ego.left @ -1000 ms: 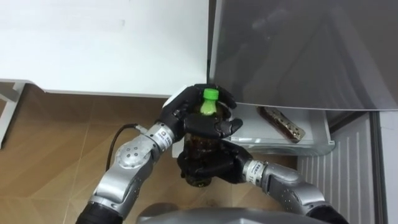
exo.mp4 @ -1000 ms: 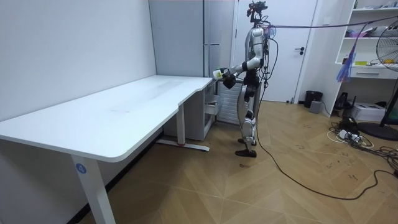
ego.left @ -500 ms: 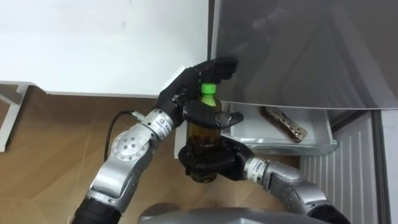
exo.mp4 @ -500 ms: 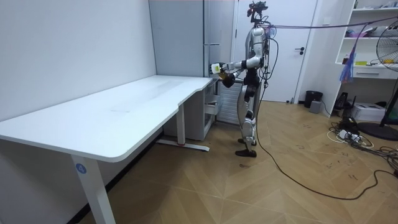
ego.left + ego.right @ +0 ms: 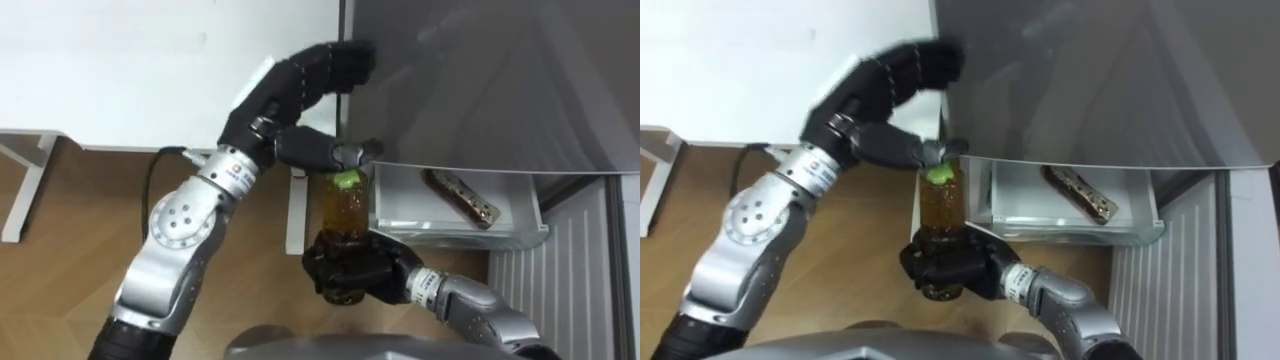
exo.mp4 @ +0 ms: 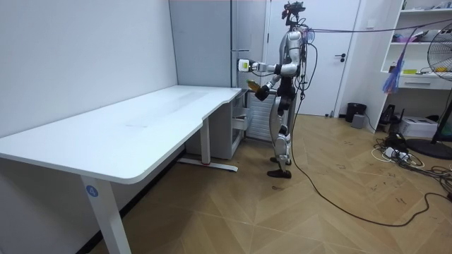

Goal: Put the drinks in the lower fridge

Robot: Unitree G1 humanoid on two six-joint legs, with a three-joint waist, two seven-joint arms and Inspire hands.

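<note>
While the right hand (image 5: 352, 278) wraps the bottle's (image 5: 345, 215) lower half and holds it tilted just off the open drawer's (image 5: 410, 208) left end, the left hand (image 5: 285, 100) hangs above the green cap (image 5: 347, 181), fingers loosely spread, their tips at the fridge door's (image 5: 480, 80) left edge. A packet (image 5: 459, 198) lies in the drawer, and the desk's (image 5: 150, 70) corner is just left of the fridge.

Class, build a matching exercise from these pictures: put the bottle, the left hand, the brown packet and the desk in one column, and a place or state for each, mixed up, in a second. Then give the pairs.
Column one:
1 bottle
2 left hand
3 brown packet
4 desk

Column two:
A lying in the open drawer
B up at the grey door edge
C white, left of that door
D gripped by the right hand

Pairs: 1-D, 2-B, 3-A, 4-C.
</note>
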